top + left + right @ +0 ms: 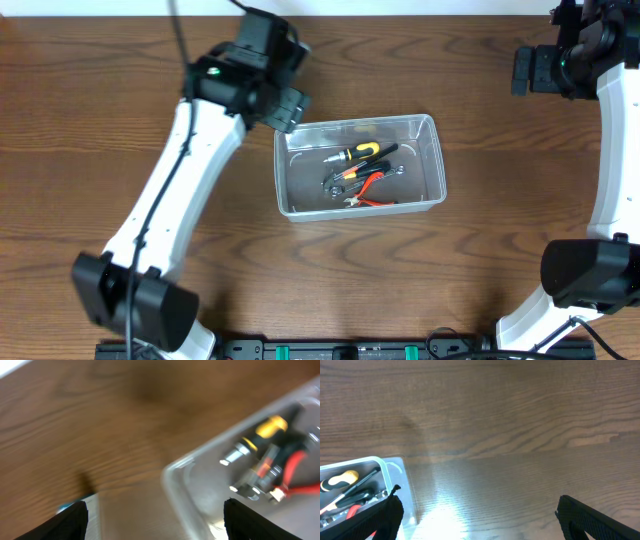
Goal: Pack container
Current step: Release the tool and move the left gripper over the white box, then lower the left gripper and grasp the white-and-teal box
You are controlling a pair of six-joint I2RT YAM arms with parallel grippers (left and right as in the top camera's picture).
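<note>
Centrally placed: a clear, see-through plastic rectangular container (pixel 355 122) with rounded corners and a thick rim. It sits flat on the dark brown wood-grain table (pixel 120 60), slightly right of the middle, with its long side running left–right in the overhead view.

Contents lie in a loose heap on its floor:
- a yellow-and-black-handled screwdriver (pixel 358 153)
- red-handled pliers (pixel 378 192)
- a few small silvery metal pieces (pixel 335 182) touching them, too small to identify one by one

Left gripper (pixel 288 108): just beside the container's upper-left corner as the overhead view shows it. Contact with the rim cannot be told. The left wrist view is blurred. Its two black fingers (pixel 70 520) stand wide apart at the bottom edge, with the table, the container's rounded corner (pixel 172 467) and part of a pale box-like object between them — released, holding nothing. The screwdriver (pixel 265 430) and pliers (pixel 295 462) show inside the container.

Right gripper (pixel 522 70): well apart from the container, at the upper-right of the table in the overhead view. In the right wrist view the black fingers (pixel 600 517) are spread wide with bare wood between them — open, empty. One end of the container (pixel 390 467) sits at the lower left of that view.
</note>
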